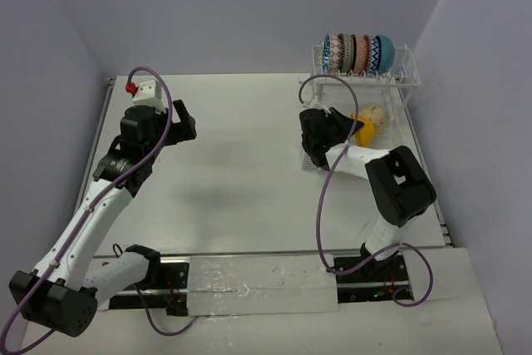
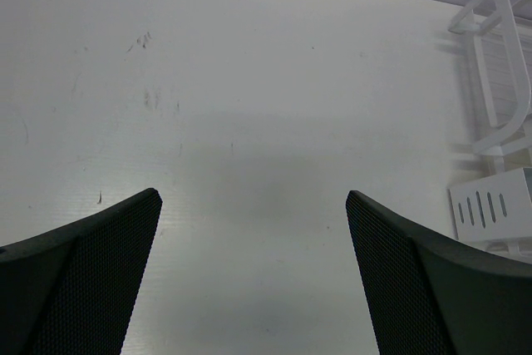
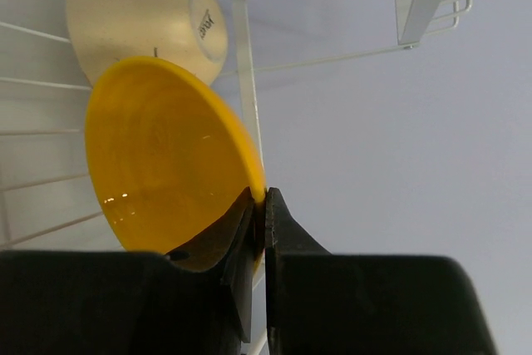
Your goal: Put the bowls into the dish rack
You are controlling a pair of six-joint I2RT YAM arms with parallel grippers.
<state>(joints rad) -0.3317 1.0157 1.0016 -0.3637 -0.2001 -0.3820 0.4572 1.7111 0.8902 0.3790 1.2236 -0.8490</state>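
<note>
While the yellow bowl (image 3: pixel 166 164) is held tilted on its edge in the lower tray of the dish rack (image 1: pixel 409 72), its rim is pinched between the right jaws, which are just starting to open. Just behind it the tan bowl (image 3: pixel 141 14) is seen, and the two look to be touching. Up on the raised row, the other bowls (image 1: pixel 359 53) are stood on edge, side by side, with the teal one at the right end. The left jaws are spread wide with nothing between them. They are hung over the bare bench (image 2: pixel 249 81), well apart from the rack.

The yellow bowl is thought to be light, hard and smooth. It may be slippery, and it could be chipped if it is dropped on the wires. It is best held by the thin rim, with one jaw inside and one outside, as is done now. If it is let go too fast, it might be tipped over or slid along the wires. So it should be rested against the tan bowl or a wire first.
</note>
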